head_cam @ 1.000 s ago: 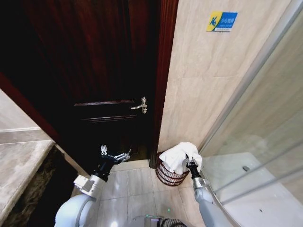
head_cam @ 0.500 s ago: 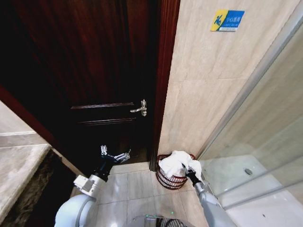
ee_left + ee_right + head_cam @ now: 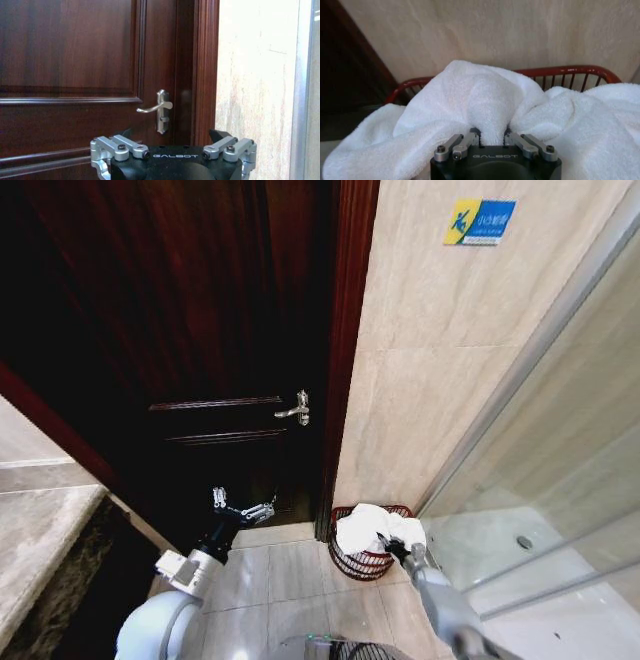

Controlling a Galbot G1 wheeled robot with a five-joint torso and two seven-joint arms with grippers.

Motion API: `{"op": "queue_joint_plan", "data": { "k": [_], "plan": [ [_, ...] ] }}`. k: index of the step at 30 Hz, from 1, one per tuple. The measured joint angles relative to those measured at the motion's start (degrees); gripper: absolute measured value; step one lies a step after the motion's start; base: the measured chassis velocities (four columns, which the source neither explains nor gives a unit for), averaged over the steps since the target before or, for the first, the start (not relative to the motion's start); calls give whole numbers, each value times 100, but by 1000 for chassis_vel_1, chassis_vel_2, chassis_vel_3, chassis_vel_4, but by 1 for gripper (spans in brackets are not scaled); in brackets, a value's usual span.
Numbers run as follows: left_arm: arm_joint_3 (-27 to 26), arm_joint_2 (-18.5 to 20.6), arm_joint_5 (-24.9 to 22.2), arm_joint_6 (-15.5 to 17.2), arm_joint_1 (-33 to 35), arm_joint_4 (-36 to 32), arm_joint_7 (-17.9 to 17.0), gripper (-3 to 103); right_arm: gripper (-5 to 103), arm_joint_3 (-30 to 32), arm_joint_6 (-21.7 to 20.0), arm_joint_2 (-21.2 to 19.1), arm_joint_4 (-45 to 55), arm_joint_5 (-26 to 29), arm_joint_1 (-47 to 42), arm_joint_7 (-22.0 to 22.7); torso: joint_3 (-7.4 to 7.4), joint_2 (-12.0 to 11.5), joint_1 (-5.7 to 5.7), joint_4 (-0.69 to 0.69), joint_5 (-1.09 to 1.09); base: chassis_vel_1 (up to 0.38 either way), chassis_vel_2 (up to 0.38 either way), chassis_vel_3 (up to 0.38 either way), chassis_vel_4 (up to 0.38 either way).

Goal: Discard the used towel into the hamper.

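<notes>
The white towel (image 3: 373,527) lies bunched in the top of the hamper (image 3: 358,562), a small reddish-brown wire basket on the floor against the beige wall. My right gripper (image 3: 396,546) is at the hamper's near rim, shut on a fold of the towel (image 3: 485,108); the hamper's red rim (image 3: 560,69) shows behind the cloth. My left gripper (image 3: 243,505) hangs open in front of the dark door, off to the left of the hamper, holding nothing.
A dark wooden door (image 3: 200,330) with a silver lever handle (image 3: 297,408) stands at left, its frame beside the hamper. A glass shower partition (image 3: 540,480) runs along the right. A stone counter (image 3: 40,540) is at far left. Beige floor tiles (image 3: 280,580) lie between.
The right gripper has lowered the towel deeper into the hamper. The head view shifted slightly early on. The left arm stayed put.
</notes>
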Motion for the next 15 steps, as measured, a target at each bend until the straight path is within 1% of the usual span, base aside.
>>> {"op": "queue_joint_plan", "data": {
  "k": [2,5,6,9,10,11,13,14,15],
  "plan": [
    [0,0,0,0,0,0,0,100,22,1,-72,15,-199,-109,148,25,0,0,0,0,-1,0,0,0,0],
    [0,0,0,0,0,0,0,100,22,4,-463,81,-548,-603,457,189,0,0,0,-1,-2,0,0,0,0],
    [0,0,0,0,0,0,0,100,22,4,-463,81,-548,-603,457,189,0,0,0,-1,-2,0,0,0,0],
    [0,0,0,0,0,0,0,100,22,-18,-851,157,-792,-910,625,349,0,0,0,1,1,0,0,0,0],
    [0,0,0,0,0,0,0,100,22,-28,-948,163,-848,-958,641,356,0,0,0,0,0,0,0,0,0],
    [0,0,0,0,0,0,0,100,22,-28,-948,163,-848,-958,641,356,0,0,0,0,0,0,0,0,0],
    [0,0,0,0,0,0,0,100,22,-26,-1169,205,-981,-1015,661,327,-1,0,0,-1,-2,0,0,0,0],
    [0,0,0,0,0,0,0,100,22,-26,-1169,205,-981,-1015,661,327,-1,0,0,-1,-2,0,0,0,0],
    [0,0,0,0,0,0,0,100,21,-11,-1288,227,-1045,-1008,667,328,-1,1,-1,1,-2,0,0,0,0]
  ]
}}
